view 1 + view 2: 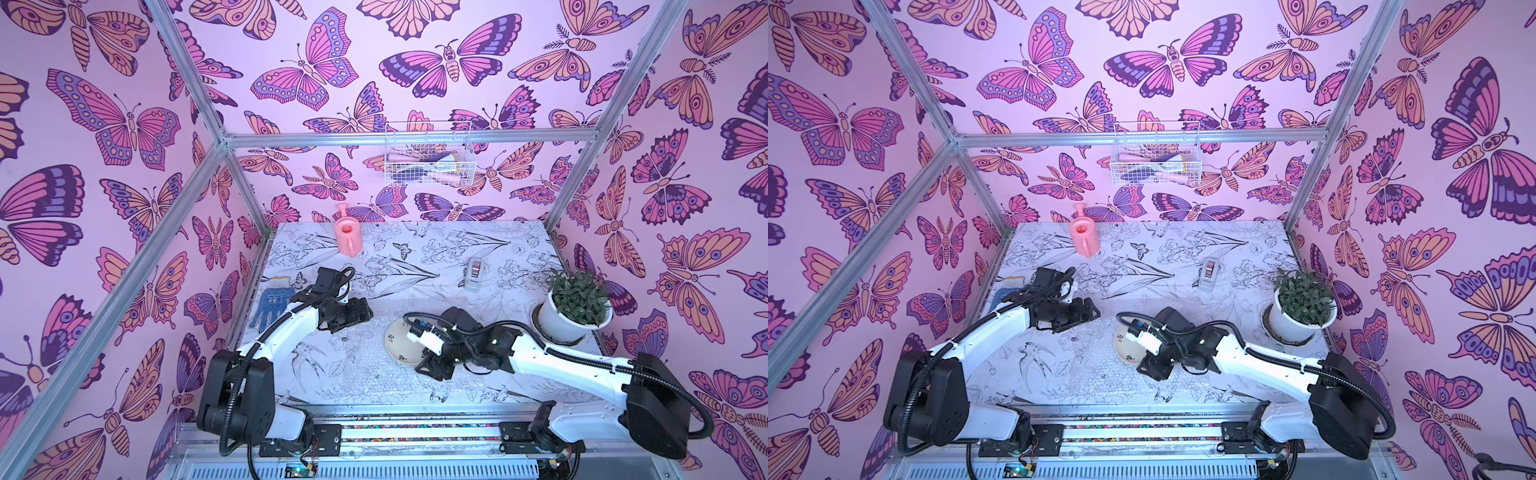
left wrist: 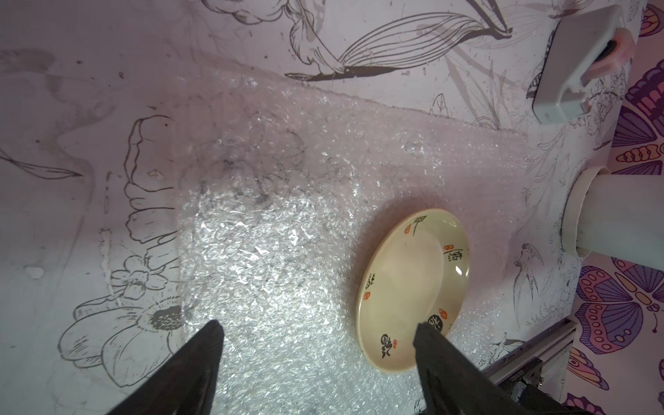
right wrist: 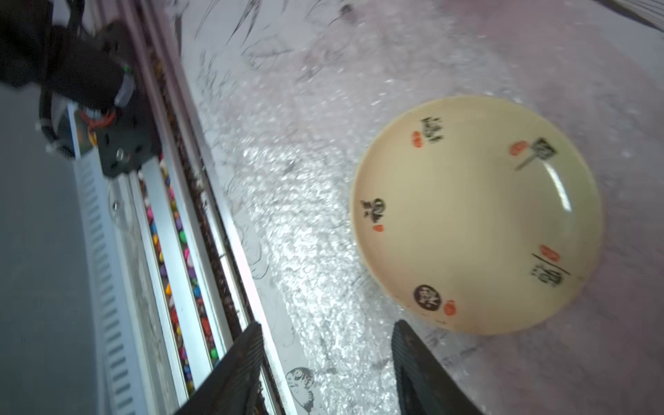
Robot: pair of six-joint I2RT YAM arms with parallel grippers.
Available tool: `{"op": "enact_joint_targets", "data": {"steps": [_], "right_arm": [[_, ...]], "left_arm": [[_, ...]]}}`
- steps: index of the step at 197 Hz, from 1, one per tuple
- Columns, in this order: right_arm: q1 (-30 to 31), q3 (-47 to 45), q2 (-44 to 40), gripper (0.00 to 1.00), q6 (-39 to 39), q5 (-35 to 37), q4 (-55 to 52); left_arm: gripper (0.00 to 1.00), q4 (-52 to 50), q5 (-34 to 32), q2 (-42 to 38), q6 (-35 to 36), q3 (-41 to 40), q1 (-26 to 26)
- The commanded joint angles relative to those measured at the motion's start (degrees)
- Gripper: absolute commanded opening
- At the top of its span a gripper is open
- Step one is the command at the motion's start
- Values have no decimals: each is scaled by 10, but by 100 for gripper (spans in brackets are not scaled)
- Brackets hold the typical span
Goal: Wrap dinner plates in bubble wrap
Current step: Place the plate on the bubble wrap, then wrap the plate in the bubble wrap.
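A small round plate (image 3: 474, 215) of glossy cream glaze is seen lying right side up on the bubble wrap (image 2: 287, 251), towards the sheet's right part. Its shallow rim is marked at intervals with dark brush-like figures and small red stamps, and a bright streak of light is reflected in the well. The bubble wrap is spread flat over the table (image 1: 415, 257). It is a clear, crinkled sheet of tiny blisters that glitters white where lit, and the table's black line-drawn flowers and birds are dimly made out through it.

The left tool (image 2: 318, 327) is held wide open above the sheet with nothing between its dark, tapered fingers. In the left wrist view one finger is seen in front of the plate's rim. The right tool (image 3: 327, 323) is also parted and empty. Its ribbed black fingers are pointed at the wrap just beside the plate's edge, and the rim is not touched.

Farther back a smooth pink watering can (image 1: 348, 236), a clear tape dispenser (image 1: 475, 274) and a leafy plant in a white pot (image 1: 573, 307) are seen. A blue knitted glove (image 1: 270, 305) is partly hidden behind the left arm.
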Motion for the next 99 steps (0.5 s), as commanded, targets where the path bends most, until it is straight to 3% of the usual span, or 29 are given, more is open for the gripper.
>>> {"op": "enact_joint_targets", "data": {"steps": [1,20,61,99], "right_arm": [[56,-4,22,59,-129,72,-49],[87,-9,47,57,-169,98,-54],[112,-7,99,53,-180,130,-28],[129,7,139,44,-186,154,-12]], "left_arm": [[85,-18,8,-3,7,7,0],[85,-18,10,-4,7,8,3],[85,-18,12,-12,3,2,6],[85,-18,13,-18,0,-9,12]]}}
